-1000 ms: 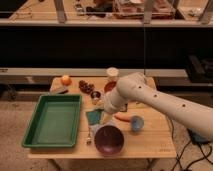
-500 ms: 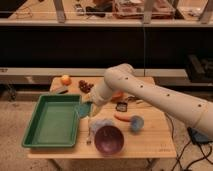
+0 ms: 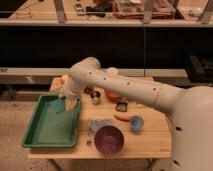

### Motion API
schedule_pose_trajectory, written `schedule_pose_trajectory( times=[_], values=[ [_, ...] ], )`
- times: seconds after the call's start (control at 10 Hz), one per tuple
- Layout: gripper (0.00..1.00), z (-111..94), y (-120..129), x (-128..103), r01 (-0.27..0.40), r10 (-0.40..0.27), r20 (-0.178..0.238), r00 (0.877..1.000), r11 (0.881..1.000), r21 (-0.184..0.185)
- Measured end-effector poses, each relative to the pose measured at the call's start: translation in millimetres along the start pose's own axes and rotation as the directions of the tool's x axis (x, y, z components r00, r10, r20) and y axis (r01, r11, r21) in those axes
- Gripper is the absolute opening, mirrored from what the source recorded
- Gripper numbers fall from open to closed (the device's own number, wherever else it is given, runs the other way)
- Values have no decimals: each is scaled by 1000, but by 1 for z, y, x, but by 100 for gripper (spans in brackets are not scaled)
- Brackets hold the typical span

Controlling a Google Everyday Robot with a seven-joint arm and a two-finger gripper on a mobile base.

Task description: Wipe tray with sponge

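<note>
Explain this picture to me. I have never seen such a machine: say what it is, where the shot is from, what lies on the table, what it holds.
The big white tube is a robot's single arm, reaching in from the right. At its tip is a two-finger pincer, shut on a small teal sponge over the far right corner of the green tray; whether sponge and tray touch I cannot tell. There is one view only, looking down on the wooden table; where the camera sits is unknown. Also on the table: a purple bowl, a small blue cup, an orange carrot-like thing and a pale cloth.
</note>
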Motion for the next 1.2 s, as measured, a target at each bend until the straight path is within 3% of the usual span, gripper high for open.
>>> schedule_pose_trajectory(
  times=[0.2,0.3,0.5,0.7,0.8,1.2],
  values=[
    [0,32,-18,-23,59,-60,-17,998,998,-23],
    [0,58,-23,-35,85,-86,-18,996,995,-49],
    [0,103,-22,-34,102,-105,-29,994,991,-91],
    [0,150,-6,-15,98,-104,-33,994,984,-147],
    [0,161,1,-5,92,-99,-35,994,982,-164],
    [0,164,3,-2,90,-97,-35,995,982,-167]
  ],
)
